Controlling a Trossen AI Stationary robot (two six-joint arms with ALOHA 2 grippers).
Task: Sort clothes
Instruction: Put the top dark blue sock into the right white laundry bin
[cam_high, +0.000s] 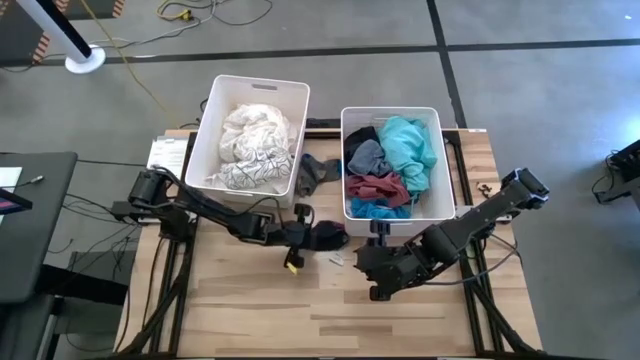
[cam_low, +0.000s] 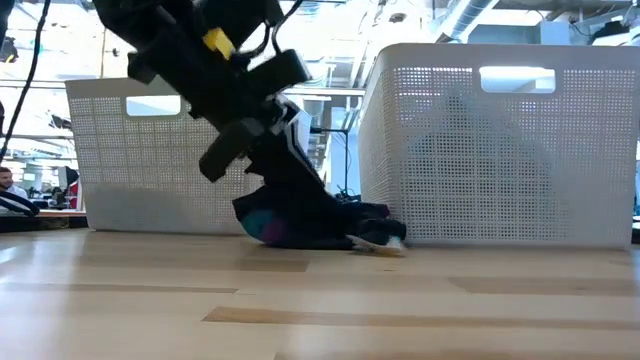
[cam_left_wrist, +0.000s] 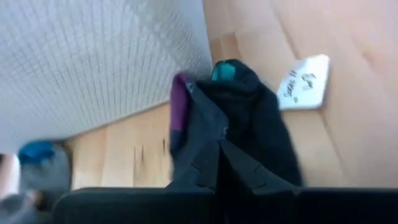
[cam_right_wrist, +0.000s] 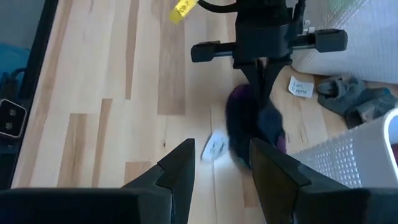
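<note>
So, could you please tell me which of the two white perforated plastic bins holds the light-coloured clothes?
The white perforated bin nearer the left arm: only white and cream fabric inside. The other bin has teal, maroon and dark garments.

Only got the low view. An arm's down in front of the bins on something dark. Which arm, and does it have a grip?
Observer: The left one. The left gripper has its jaws shut on a black garment with purple and teal patches, which touches the table.
Operator: Where's the right arm?
Observer: The right gripper hovers open and empty in front of the right bin.
Operator: What's in that bin?
Observer: Teal, maroon and navy clothes. The left bin holds white and cream clothes.
</note>
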